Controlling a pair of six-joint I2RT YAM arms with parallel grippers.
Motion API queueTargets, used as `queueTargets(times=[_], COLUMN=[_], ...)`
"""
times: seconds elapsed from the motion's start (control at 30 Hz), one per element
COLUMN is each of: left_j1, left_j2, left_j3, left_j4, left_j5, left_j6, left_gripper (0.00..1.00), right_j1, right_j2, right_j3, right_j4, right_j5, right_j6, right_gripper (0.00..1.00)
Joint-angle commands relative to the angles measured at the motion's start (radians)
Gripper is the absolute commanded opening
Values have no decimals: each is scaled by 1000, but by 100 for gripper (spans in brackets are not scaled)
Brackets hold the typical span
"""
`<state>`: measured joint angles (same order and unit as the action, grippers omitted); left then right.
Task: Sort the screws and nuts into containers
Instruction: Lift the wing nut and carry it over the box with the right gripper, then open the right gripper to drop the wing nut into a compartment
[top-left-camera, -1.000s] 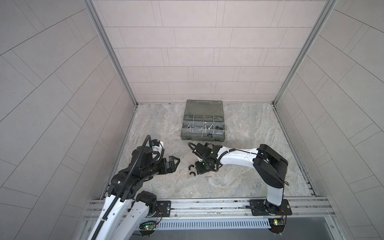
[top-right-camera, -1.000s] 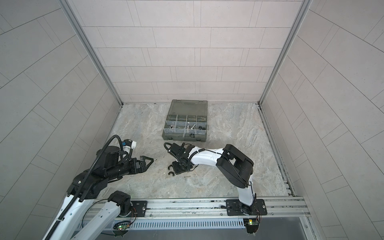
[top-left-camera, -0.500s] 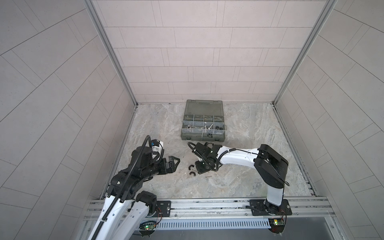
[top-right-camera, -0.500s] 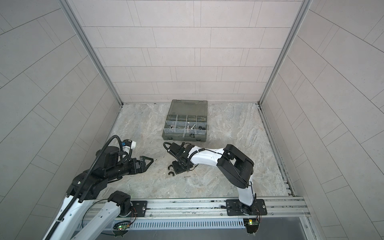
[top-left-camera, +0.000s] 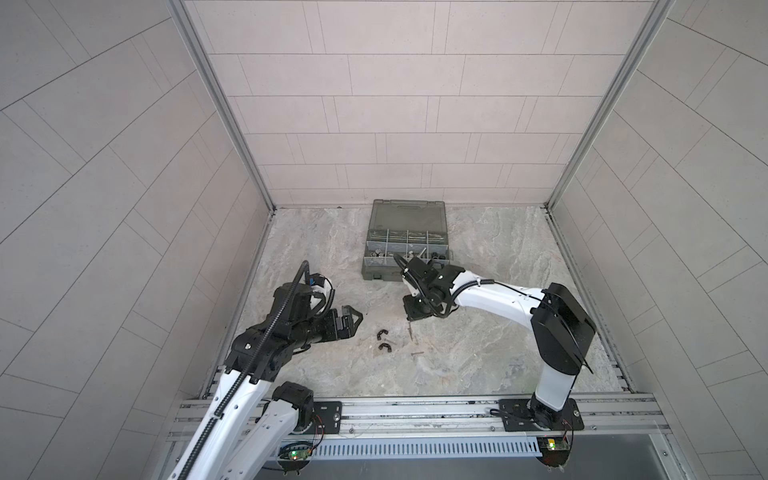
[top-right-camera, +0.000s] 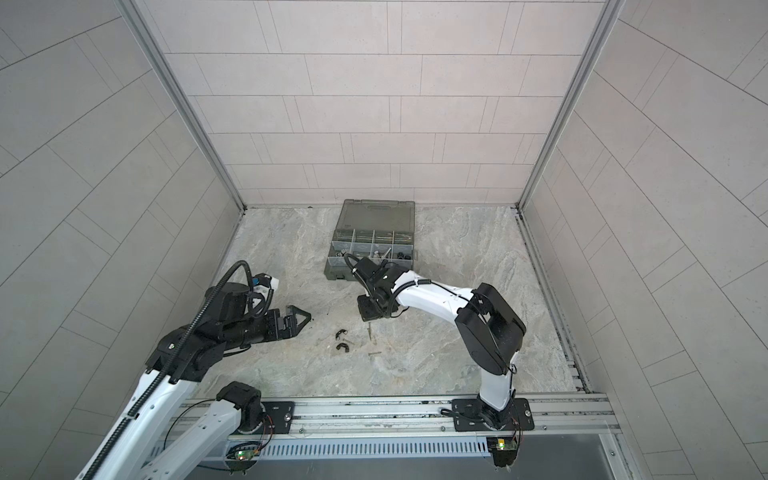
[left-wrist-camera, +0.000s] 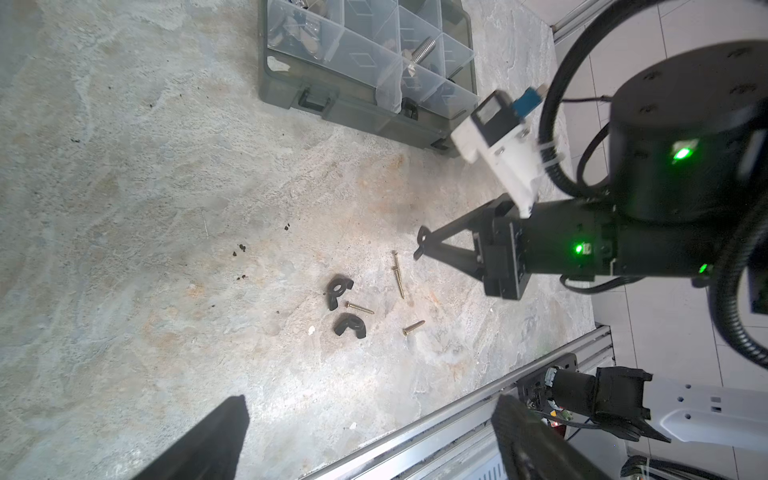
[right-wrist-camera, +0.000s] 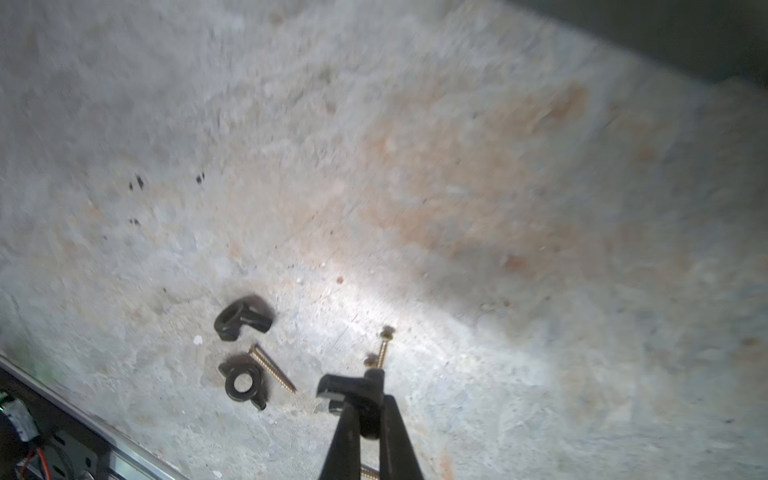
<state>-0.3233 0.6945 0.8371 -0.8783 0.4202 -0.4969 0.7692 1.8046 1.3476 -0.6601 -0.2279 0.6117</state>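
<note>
My right gripper (right-wrist-camera: 365, 399) is shut on a small black winged nut (right-wrist-camera: 347, 384) and holds it just above the marble floor; it shows in both top views (top-left-camera: 411, 319) (top-right-camera: 368, 319) and in the left wrist view (left-wrist-camera: 420, 247). Two more black winged nuts (left-wrist-camera: 338, 289) (left-wrist-camera: 349, 325) lie on the floor beside four thin brass screws (left-wrist-camera: 399, 276) (left-wrist-camera: 359, 308) (left-wrist-camera: 413, 328). The containers are compartments of a dark organiser case (top-left-camera: 376, 274) (top-right-camera: 338, 274) behind them, one holding a silver bolt (left-wrist-camera: 419, 52). My left gripper (top-left-camera: 353, 320) (left-wrist-camera: 370, 440) hangs open and empty to the left of the nuts.
The case's lid (top-left-camera: 407, 214) lies open against the back wall. An aluminium rail (top-left-camera: 415, 407) runs along the front edge. Tiled walls close in the left, right and back. Dark crumbs (left-wrist-camera: 241, 248) dot the floor.
My right gripper has shut on a black nut and lifted it a little off the floor, back toward the case. The left arm has moved slightly forward.
</note>
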Motion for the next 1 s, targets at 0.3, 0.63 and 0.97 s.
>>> queueTargets(times=[0.3, 0.63, 0.97], left_j1=[-2, -1, 0], left_j2=[238, 342, 374], left_j3=[140, 147, 132], left_j4=[96, 145, 164], left_j5=[-12, -9, -10], left_j6=[74, 92, 91], left_gripper=[98, 98, 98], right_j1=[-229, -293, -330], right_j2=[134, 279, 332], right_j3=[297, 414, 422], right_j4=[-108, -93, -62], right_j5=[-75, -127, -156], right_j6=[-89, -86, -79], right_gripper=[8, 9, 11])
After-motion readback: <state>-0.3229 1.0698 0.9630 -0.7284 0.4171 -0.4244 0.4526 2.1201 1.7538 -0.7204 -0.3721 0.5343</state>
